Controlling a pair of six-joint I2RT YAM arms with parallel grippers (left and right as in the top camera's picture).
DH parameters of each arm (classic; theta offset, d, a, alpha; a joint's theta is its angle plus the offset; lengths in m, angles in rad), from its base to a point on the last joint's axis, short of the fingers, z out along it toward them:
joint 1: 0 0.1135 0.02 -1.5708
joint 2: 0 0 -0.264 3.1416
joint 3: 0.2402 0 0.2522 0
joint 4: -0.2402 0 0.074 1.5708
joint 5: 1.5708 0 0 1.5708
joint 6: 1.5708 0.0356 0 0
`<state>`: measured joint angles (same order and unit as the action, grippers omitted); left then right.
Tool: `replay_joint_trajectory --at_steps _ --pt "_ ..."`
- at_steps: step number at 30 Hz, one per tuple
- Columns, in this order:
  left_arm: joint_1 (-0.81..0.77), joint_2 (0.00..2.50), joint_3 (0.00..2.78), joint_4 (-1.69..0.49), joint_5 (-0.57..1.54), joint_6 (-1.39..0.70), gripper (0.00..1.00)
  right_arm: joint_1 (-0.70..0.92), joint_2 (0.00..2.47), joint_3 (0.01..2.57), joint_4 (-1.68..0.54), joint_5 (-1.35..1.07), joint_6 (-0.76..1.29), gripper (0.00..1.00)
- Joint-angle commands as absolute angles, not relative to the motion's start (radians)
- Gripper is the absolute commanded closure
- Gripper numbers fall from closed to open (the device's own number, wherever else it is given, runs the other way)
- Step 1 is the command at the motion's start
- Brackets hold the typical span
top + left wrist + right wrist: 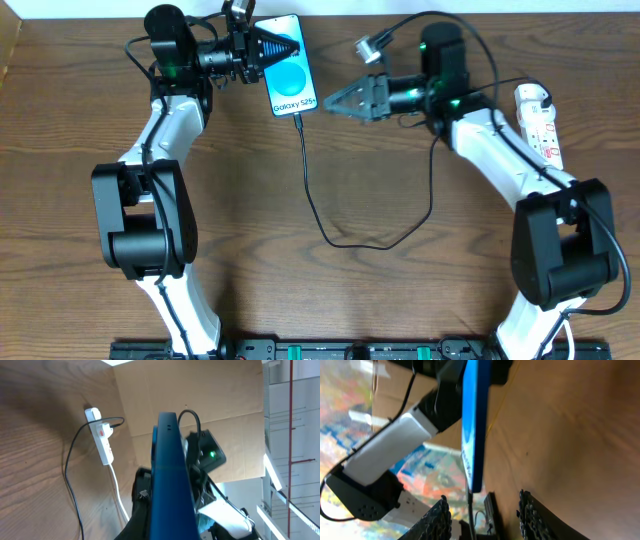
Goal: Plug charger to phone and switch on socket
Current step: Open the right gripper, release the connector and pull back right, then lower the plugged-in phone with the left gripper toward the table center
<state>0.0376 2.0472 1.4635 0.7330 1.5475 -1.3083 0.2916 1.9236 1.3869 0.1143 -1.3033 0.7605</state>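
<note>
With the left gripper [288, 46] clamping the phone [293, 70], draw the half-open, empty right gripper [326, 100] straight back from the phone's plugged end without snagging the cable [310, 190].

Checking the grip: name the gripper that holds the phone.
The left gripper, shut on the phone's top end; the right gripper stands open and grasps nothing.

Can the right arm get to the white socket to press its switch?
Probably yes. The socket lies unblocked on that arm's side, close beside it. The right gripper, jaws open, points toward the phone, so it must swing round.
</note>
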Motion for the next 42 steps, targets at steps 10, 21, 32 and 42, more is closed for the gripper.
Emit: replay_joint_trajectory --at_steps 10,21,32,42 --pt "0.023 2.026 1.227 0.738 1.547 -1.149 0.93 0.219 1.931 1.399 -0.270 -0.995 0.503 0.56" --pt "0.015 2.027 1.154 0.567 1.378 -1.046 0.93 0.220 1.928 1.401 -0.539 -0.689 0.376 0.54" --pt "-0.025 2.027 1.154 0.244 1.217 -0.818 0.93 0.215 1.926 1.460 -0.715 -0.541 0.293 0.53" --pt "-0.050 2.026 1.176 -0.044 1.050 -0.661 0.93 0.215 1.926 1.491 -0.764 -0.521 0.282 0.53"
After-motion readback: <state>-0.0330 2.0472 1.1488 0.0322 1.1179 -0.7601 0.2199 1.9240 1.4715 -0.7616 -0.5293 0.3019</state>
